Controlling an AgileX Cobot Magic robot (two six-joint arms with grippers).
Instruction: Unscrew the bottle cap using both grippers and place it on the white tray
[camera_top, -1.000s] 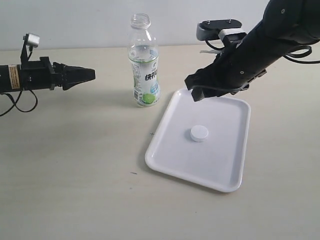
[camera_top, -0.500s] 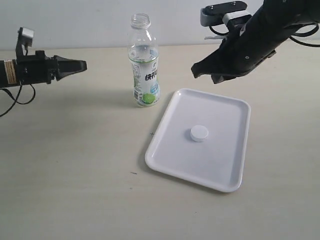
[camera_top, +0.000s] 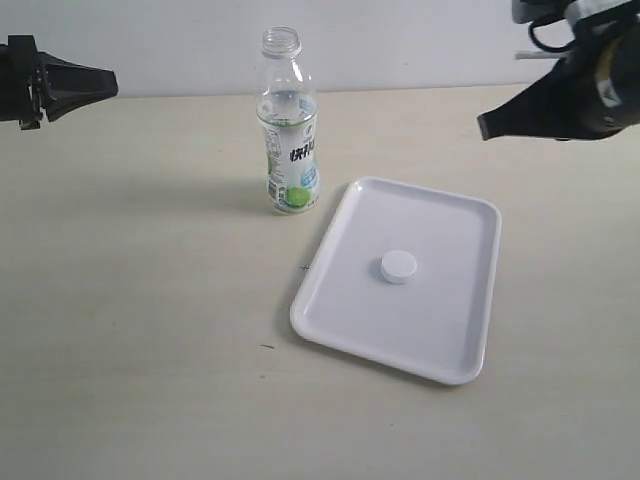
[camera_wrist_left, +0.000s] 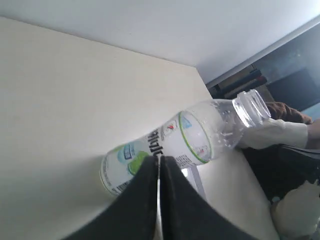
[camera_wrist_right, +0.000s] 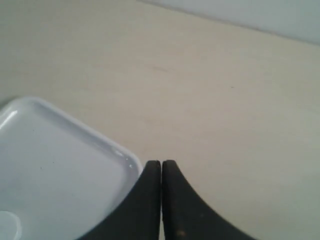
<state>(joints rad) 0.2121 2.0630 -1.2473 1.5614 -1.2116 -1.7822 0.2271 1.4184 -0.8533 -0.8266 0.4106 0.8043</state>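
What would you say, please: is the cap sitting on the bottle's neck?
No, the cap lies on the white tray, and the bottle has a bare, open neck.

A pale beige, matte desk (camera_top: 150, 350) fills most of the scene, and a small dark speck (camera_top: 266, 347) marks its surface. Behind its far edge stands a plain, pale grey-white wall (camera_top: 400, 40). The light is soft and even, leaving only faint shadows. In the left wrist view, a dark, cluttered area (camera_wrist_left: 292, 80) lies beyond the wall's edge, too blurred to identify.
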